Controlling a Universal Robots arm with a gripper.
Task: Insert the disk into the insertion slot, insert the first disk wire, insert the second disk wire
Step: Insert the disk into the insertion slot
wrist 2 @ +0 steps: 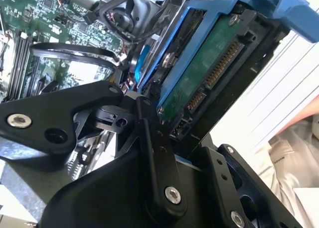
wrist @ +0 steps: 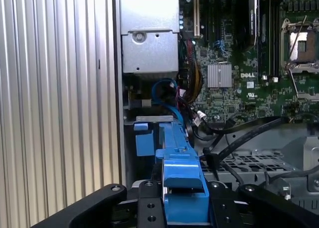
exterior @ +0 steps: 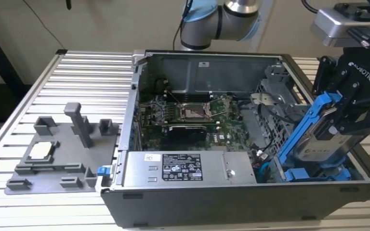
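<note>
Fingers of the black gripper are clamped on the disk, pinching it across its blue carrier at the exterior view's right. The disk stands steeply tilted, its upper end leaning toward the exterior view's right. Its lower end is down by the blue tabs of the insertion slot, low in the right corner of the open computer case. Whether it touches those tabs cannot be told. The exterior view shows the disk's silver face. The second wrist view shows the other side of the disk: a green circuit board with a row of gold connector contacts, and one finger pressed along its edge. In the first wrist view the disk is edge-on, a blue strip between the two fingers, with both broad faces hidden. Past it lie a blue tab of the slot, black cables, the grey power-supply box and the green motherboard. The ribbed metal tabletop carries the case and, close beside it at the exterior view's left, a grey fixture plate with upright blocks. The gripper's body is cut off by the exterior view's right edge.
</note>
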